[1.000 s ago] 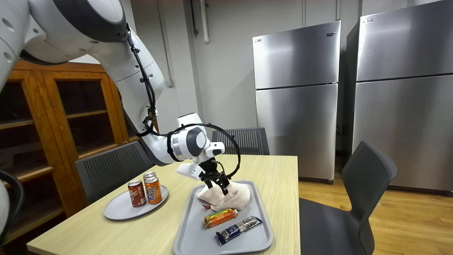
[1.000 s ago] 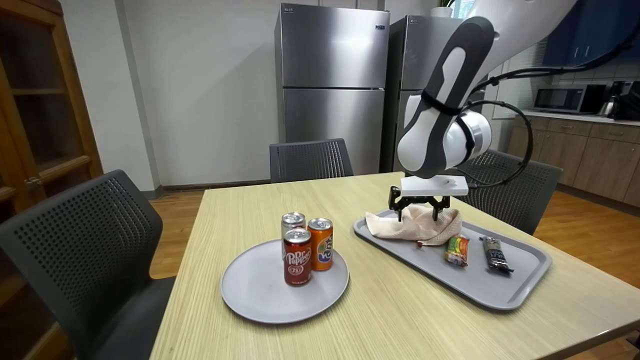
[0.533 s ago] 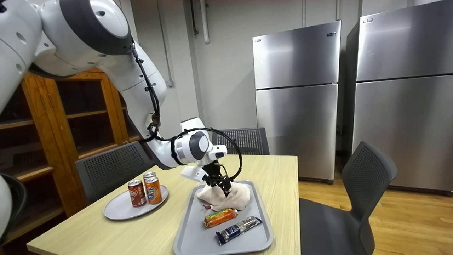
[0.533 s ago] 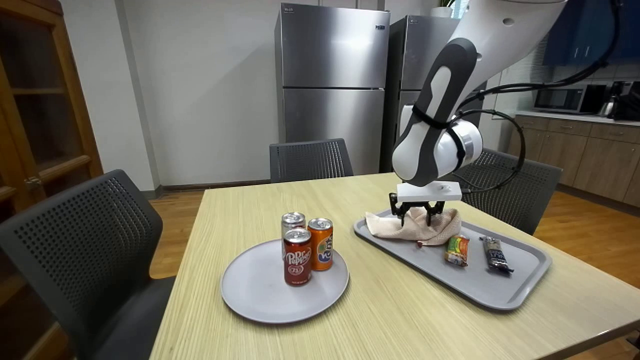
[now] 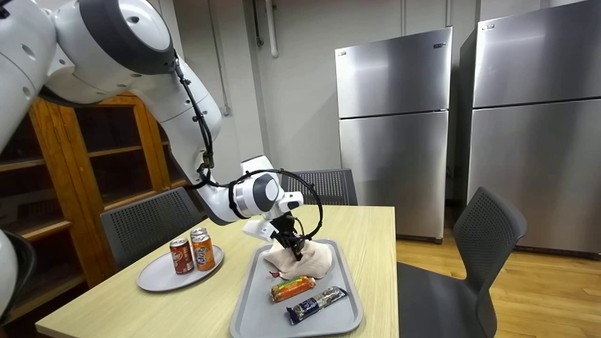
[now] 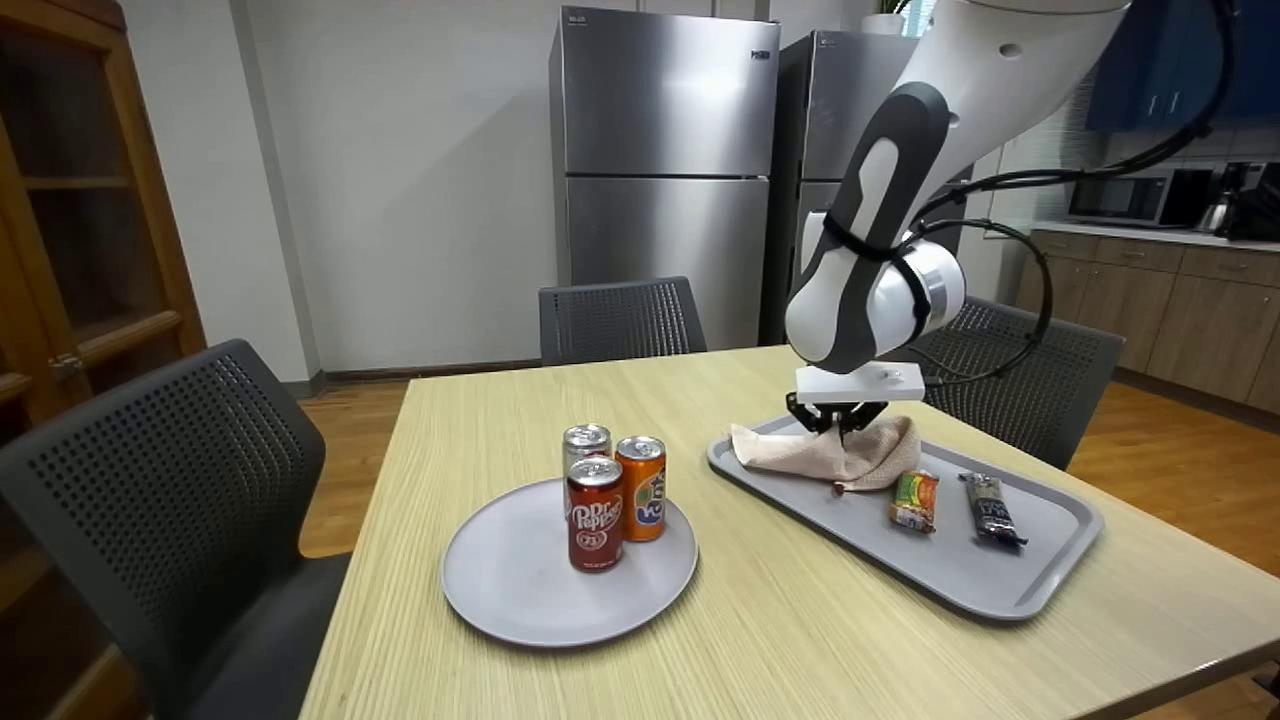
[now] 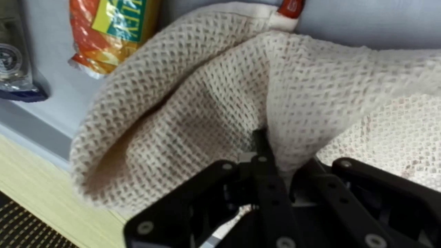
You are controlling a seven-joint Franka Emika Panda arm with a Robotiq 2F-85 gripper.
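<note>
Right there on the gray tray (image 5: 263,314), pinching a fold of pale cloth (image 7: 213,113) between fingers (image 7: 268,175) nearly together, with an orange-wrapped bar (image 5: 292,289) on the tray too!

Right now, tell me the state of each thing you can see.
Cloth: crumpled, fold pinched
Hand: closed on that fold
Orange snack bar: wrapped, lying flat
Dark snack bar: wrapped, lying flat
Dr Pepper can: upright
Fanta can: upright
Silver can: upright, partly hidden
Refrigerators: doors shut

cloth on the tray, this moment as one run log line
fingers: closed on cloth fold | cloth: bunched on gray tray | orange bar, dark bar: same tray | cans: three, on round plate
</note>
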